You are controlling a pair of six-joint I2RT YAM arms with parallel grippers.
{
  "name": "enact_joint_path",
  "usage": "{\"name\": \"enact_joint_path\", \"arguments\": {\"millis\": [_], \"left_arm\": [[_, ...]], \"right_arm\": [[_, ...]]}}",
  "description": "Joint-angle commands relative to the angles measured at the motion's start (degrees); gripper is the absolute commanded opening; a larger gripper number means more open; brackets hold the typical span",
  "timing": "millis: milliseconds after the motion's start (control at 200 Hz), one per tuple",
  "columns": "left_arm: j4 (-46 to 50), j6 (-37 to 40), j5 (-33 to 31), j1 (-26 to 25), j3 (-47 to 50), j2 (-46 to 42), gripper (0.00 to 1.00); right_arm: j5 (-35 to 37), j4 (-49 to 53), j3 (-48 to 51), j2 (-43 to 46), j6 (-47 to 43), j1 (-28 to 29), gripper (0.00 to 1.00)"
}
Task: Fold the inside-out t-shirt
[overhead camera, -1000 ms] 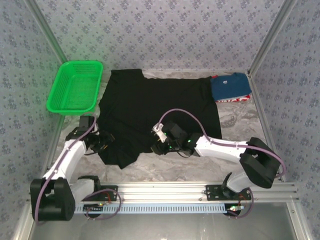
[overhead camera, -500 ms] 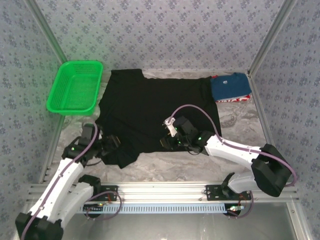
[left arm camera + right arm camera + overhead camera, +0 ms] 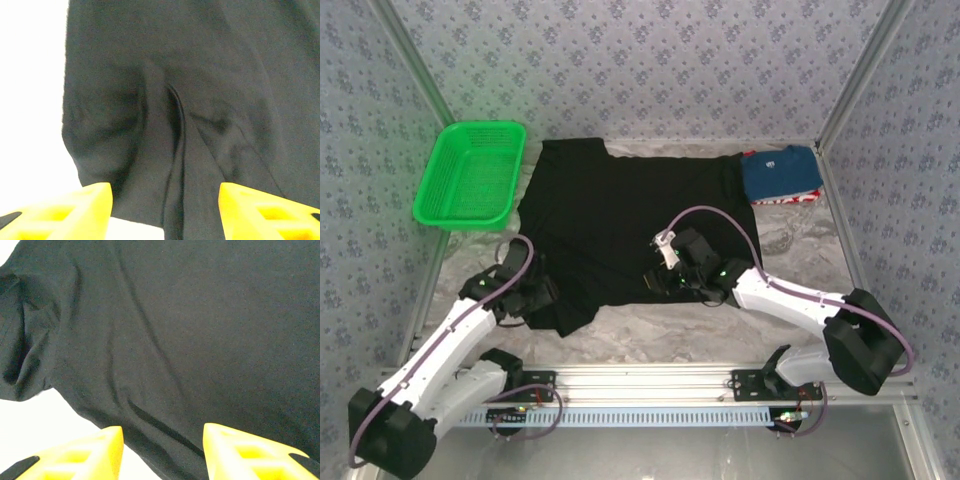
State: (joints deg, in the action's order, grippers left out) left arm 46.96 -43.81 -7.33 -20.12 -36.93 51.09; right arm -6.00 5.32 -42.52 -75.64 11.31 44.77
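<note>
where the table (image 3: 795, 240) meets the far left wall, a green basket (image 3: 470, 180) sits with its mesh floor in plain sight. its right rim lies just beside the left edge of the t-shirt (image 3: 630, 215).

the t-shirt is spread flat and black over the middle of the table, its far edge close to the back wall and a sleeve poking out at the far left. a folded blue shirt (image 3: 780, 172) lies in the far right corner, touching or just beside the t-shirt's far right corner; i cannot tell which.

the near left corner of the t-shirt is bunched into a point, and the left gripper (image 3: 535, 293) is over it. in the left wrist view its yellow fingers (image 3: 75, 205) stand apart, with a creased fold of black cloth running down between them and white table to the left of the cloth edge.

the right gripper (image 3: 658, 283) is over the near hem, right of centre. in the right wrist view its fingers (image 3: 85, 450) are also apart, the hem crossing between them and a rumpled corner at the far left.

bare table runs along the near side between the hem and the rail (image 3: 650, 380), and down the right side between the t-shirt and the wall.
</note>
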Motion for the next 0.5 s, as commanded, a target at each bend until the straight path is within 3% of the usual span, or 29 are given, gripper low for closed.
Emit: {"name": "enact_joint_path", "arguments": {"millis": [0,205,360,495], "left_arm": [[-5.8,5.5,2.4,6.8,1.6,1.7,0.54],[-15.9,7.6,11.5,10.9,4.2,8.2,0.53],[-18.1,9.1,10.5,12.1,3.7,11.9,0.53],[-18.2,10.5,8.7,13.0,3.4,14.2,0.43]], "right_arm": [[-1.9,0.6,-1.0,1.6,0.2,-1.6,0.48],[-4.3,1.2,-0.9,2.0,-0.5,-4.1,0.47],[-5.6,1.0,-0.8,1.6,-0.4,-4.9,0.47],[-5.6,1.2,-0.6,1.9,-0.2,-5.0,0.47]]}}
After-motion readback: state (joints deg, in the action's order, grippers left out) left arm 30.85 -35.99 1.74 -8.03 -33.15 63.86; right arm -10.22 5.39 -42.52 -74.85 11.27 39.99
